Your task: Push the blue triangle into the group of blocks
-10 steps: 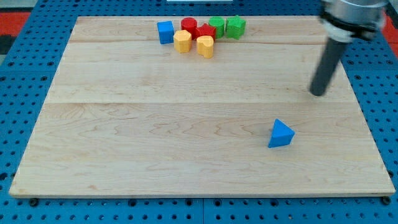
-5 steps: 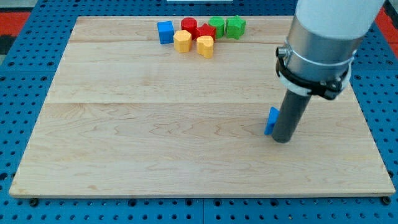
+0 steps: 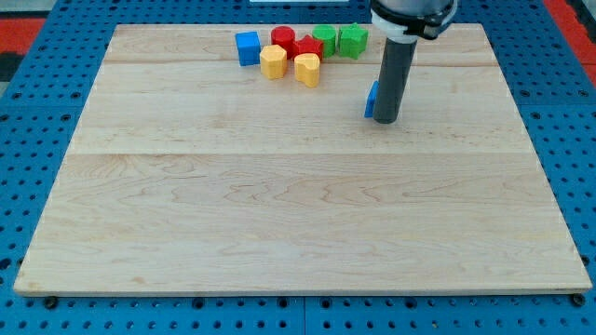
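Observation:
The blue triangle [image 3: 371, 100] shows only as a thin blue sliver at the left side of the rod, mostly hidden behind it. My tip [image 3: 387, 120] rests on the board against the triangle's right side. The group of blocks sits at the view's top: a blue cube [image 3: 247, 47], a yellow block [image 3: 273, 62], a yellow heart-like block [image 3: 307, 69], two red blocks [image 3: 283, 39] [image 3: 310, 47] and two green blocks [image 3: 325, 38] [image 3: 353, 40]. The triangle lies down and to the right of this group, apart from it.
The wooden board [image 3: 279, 205] lies on a blue pegboard table [image 3: 28, 186]. The arm's body [image 3: 414, 14] enters from the view's top, just right of the green blocks.
The tip came down to the triangle's right side and pushed it up and to the left, from the lower right of the board to near the group.

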